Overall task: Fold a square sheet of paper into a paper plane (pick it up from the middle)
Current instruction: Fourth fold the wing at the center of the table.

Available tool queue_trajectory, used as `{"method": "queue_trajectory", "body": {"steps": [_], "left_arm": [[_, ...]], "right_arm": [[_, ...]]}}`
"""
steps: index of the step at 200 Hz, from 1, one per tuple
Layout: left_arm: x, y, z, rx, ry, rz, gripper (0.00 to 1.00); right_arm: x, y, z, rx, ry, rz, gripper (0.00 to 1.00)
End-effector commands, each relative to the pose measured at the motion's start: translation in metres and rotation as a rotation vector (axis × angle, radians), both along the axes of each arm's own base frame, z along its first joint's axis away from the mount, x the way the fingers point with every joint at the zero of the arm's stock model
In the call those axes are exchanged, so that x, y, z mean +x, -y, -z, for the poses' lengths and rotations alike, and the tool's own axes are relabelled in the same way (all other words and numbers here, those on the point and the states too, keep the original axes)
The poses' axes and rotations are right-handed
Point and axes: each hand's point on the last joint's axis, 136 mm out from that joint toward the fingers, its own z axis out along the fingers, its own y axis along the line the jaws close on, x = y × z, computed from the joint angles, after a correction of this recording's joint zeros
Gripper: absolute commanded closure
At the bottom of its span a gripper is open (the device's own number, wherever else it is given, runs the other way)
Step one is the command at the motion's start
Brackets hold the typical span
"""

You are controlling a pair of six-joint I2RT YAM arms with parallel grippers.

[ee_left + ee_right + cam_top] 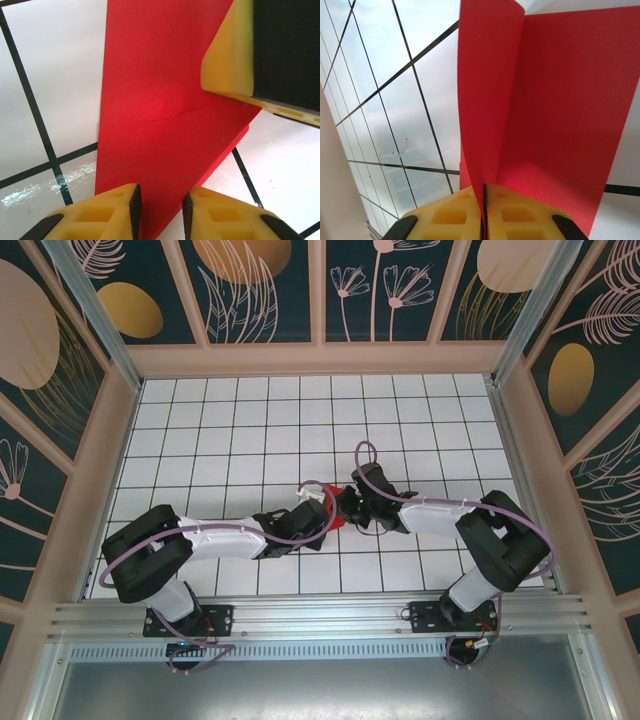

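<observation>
Closest to the lens, the yellow fingers of the right gripper (484, 192) are pressed together on a thin fold of the square sheet of paper (560, 125). The bright red sheet rises from that pinch in two flaps that open like a book. Seen from above, the paper (338, 521) sits between both wrists, about midway between the left and right edges of the white gridded tabletop (250, 420) and closer to its near edge.

From the left wrist, the left gripper (160, 200) has its fingers slightly parted, with flat creased red paper (160, 100) showing through the gap; they do not appear to clamp it.

The paper looks very light, floppy and easily crumpled. It probably slides on the smooth surface. A hold at a folded edge, where layers stiffen it, seems safest.
</observation>
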Motion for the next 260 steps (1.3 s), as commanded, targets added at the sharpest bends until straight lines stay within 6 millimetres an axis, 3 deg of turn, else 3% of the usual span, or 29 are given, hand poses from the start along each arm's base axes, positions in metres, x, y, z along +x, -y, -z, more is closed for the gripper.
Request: {"method": "queue_trajectory", "body": {"steps": [1,74,96,135,163,188,211,260], "left_arm": [[-0.005,-0.002,0.008,0.007,-0.031,-0.009,0.69],[-0.007,0.001,0.005,-0.034,-0.047,-0.024,0.78],[-0.006,-0.001,0.007,-0.035,-0.046,-0.041,0.87],[-0.004,-0.002,-0.002,-0.078,-0.014,-0.052,1.00],[-0.005,0.001,-0.013,-0.153,0.006,-0.040,1.00],[-0.005,-0.002,-0.020,-0.257,0.007,-0.047,1.00],[-0.002,-0.011,-0.026,-0.398,-0.015,-0.073,1.00],[-0.004,-0.026,-0.024,-0.515,-0.063,-0.108,1.00]], "right_arm": [[0.003,-0.006,-0.015,0.006,0.040,-0.014,0.89],[0.001,-0.007,-0.014,-0.006,0.041,-0.025,0.88],[0.002,-0.009,-0.017,-0.003,0.051,-0.032,0.87],[0.003,-0.007,-0.029,-0.021,0.096,-0.061,0.79],[0.002,0.001,-0.039,-0.050,0.149,-0.079,0.67],[0.000,0.009,-0.047,-0.057,0.197,-0.092,0.63],[-0.003,0.008,-0.047,-0.035,0.203,-0.123,0.66],[-0.005,-0.023,-0.038,-0.008,0.171,-0.260,0.77]]}}
